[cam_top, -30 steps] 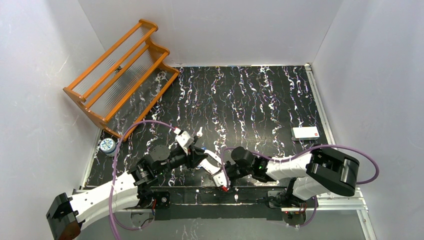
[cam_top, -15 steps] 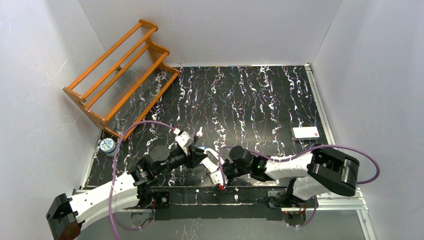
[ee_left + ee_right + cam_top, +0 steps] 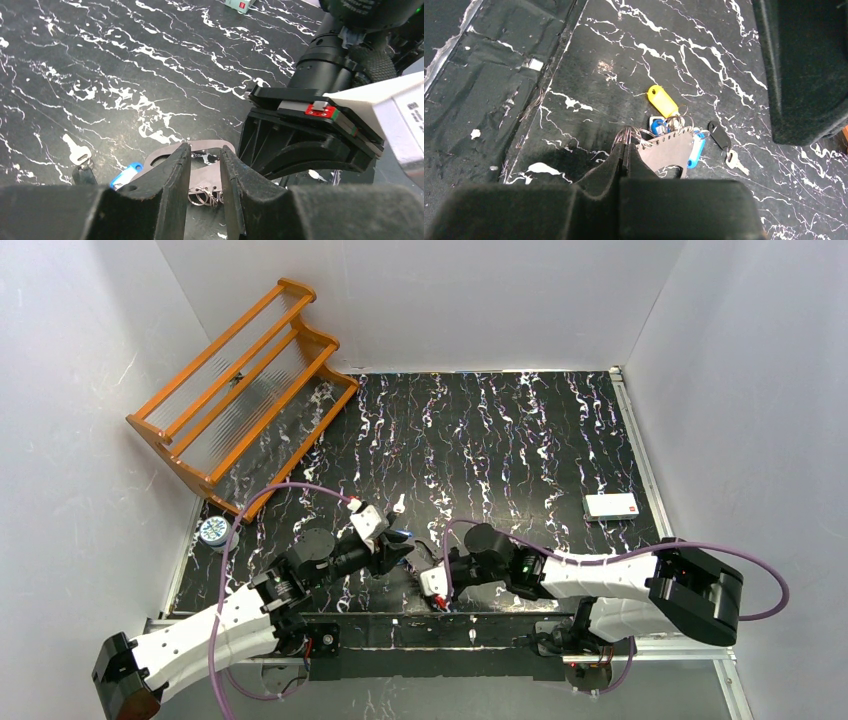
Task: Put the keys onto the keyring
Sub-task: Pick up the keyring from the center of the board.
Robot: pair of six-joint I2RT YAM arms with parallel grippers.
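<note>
- Black table [image 3: 520, 440] streaked with white, closed in by plain white walls; my two arms meet near the middle of its near edge.
- My left pincer [image 3: 204, 150] is part open at the keyring [image 3: 669, 147], a flat pale piece with a row of small holes along one edge. Its fingers [image 3: 172, 175] press on neither face.
- My right pincer [image 3: 625, 146] has its fingers pressed together, the tips right at a bunch of thin wire rings [image 3: 631, 132] by that holed edge. I cannot tell whether a ring is pinched between them.
- The keys [image 3: 657, 125] cluster around the keyring, just inside the near edge.
- A yellow key [image 3: 663, 101] lies just beyond the keyring, and a blue key [image 3: 695, 150] touches its side.
- A black key [image 3: 719, 135] and a small silver key [image 3: 736, 162] lie on the table next to each other, just beside the blue one.
- An orange wooden rack [image 3: 240, 390] stands at the far left corner, tilted against the wall.
- A small round tin [image 3: 214, 531] sits at the left edge.
- A white card [image 3: 611, 505] with a red mark lies near the right edge, well apart from both pincers.
</note>
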